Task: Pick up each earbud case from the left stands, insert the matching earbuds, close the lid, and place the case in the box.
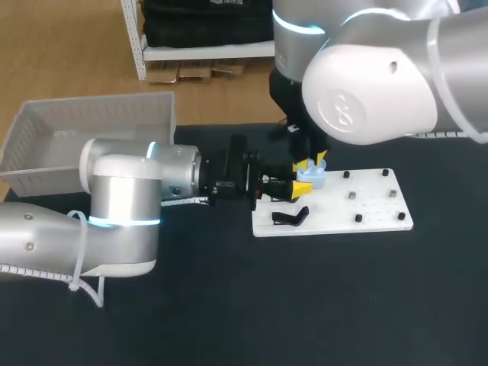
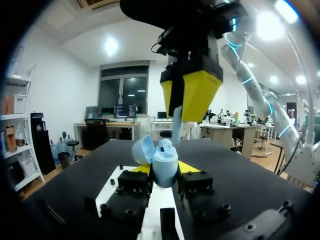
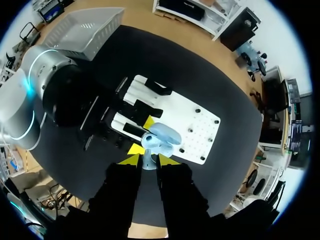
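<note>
Two tools meet: left tool (image 2: 164, 168) clamps the open blue case (image 3: 162, 135), right tool (image 3: 149, 160) directly above, seemingly pinching an earbud (image 2: 176, 127).

Seen on the black desk (image 1: 305, 305): a white board (image 1: 377, 207) laid flat, studded with small dark pegs (image 1: 358, 219), a black curved piece (image 1: 290, 217) rested near its left end.

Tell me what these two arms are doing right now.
The left gripper holds the light-blue earbud case, lid open, over the white board. The right gripper hangs directly above it with an earbud pinched between its fingers, right at the case's opening. The gray box sits at the table's far left.
</note>
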